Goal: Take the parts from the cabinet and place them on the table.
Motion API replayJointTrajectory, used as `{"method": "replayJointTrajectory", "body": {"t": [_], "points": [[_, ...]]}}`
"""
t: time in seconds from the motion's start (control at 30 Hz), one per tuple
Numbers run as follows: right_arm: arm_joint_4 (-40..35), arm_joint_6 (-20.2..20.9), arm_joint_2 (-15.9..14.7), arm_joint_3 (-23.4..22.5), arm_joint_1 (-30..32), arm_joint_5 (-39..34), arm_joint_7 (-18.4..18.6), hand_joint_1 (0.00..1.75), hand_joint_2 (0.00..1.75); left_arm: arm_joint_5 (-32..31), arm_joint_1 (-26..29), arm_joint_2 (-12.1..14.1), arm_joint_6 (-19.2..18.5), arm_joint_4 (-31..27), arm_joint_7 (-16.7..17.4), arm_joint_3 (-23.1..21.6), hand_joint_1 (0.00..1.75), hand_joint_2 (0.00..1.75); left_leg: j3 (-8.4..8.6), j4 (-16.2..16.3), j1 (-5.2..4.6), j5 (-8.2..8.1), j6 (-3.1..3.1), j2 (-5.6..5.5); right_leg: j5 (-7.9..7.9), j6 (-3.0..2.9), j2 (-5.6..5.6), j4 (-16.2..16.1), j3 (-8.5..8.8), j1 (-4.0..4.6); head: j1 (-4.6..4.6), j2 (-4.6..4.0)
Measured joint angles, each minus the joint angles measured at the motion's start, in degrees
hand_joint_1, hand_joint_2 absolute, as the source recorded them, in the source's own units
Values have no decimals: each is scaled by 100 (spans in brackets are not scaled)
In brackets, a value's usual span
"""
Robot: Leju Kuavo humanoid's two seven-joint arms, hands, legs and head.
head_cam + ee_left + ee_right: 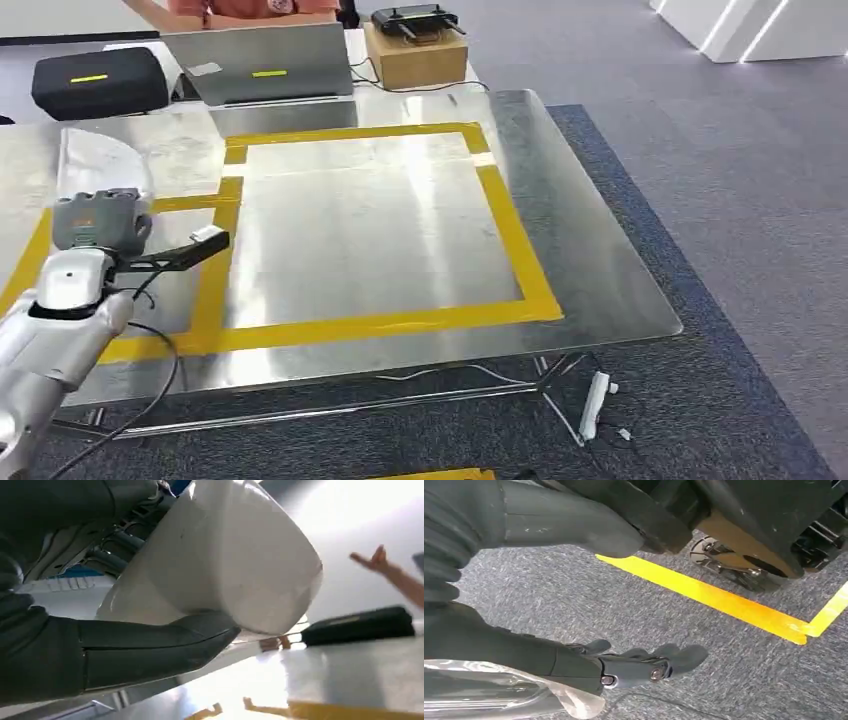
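Note:
My left hand [98, 222] holds a pale, rounded, glossy part [100, 165] above the left side of the metal table [600, 270], over the yellow tape outline [510, 240]. In the left wrist view the part [230, 560] is a smooth white shell, with my left hand's thumb [150, 645] pressed under it and the darker fingers behind it. My right hand [639, 665] hangs over grey carpet with its fingers apart and nothing in it.
At the table's far edge stand a black case [98, 82], a silver laptop [262, 62] and a cardboard box [415, 55] with a controller on it. A person [250, 8] sits behind them, one hand [375, 562] raised. Yellow tape [724, 605] marks the floor.

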Motion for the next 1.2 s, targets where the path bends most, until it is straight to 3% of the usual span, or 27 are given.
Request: {"method": "replayJointTrajectory", "body": {"t": [0.33, 0.47, 0.8, 1.2], "points": [[0, -4, 0, 0, 7, -57, -2, 0, 175, 70, -193, 201, -745, 177, 146, -280, 175, 175, -1, 0, 0, 0, 1, 2, 0, 0, 1, 0, -2, 0, 2, 0], [0, -35, 0, -7, 53, -157, -55, 0, 175, 315, -91, 369, -1011, -141, 83, -398, 175, 175, -1, -1, 1, 0, 0, 2, -1, 0, 1, 1, -1, 0, 2, 0], [2, -129, 0, -57, 186, -277, -129, 0, 175, 1132, 1075, 1224, -948, -2053, -179, -363, 175, 175, -3, -3, 1, -7, -1, 21, -11, -9, 13, 1, -12, 1, 2, 0], [2, -146, 0, -59, 200, -275, -111, 0, 175, 1250, 1575, 1591, -878, -2685, -186, -227, 175, 175, 1, -4, 0, -7, -1, 32, -7, -8, 31, 3, -6, 0, 2, 0]]}}
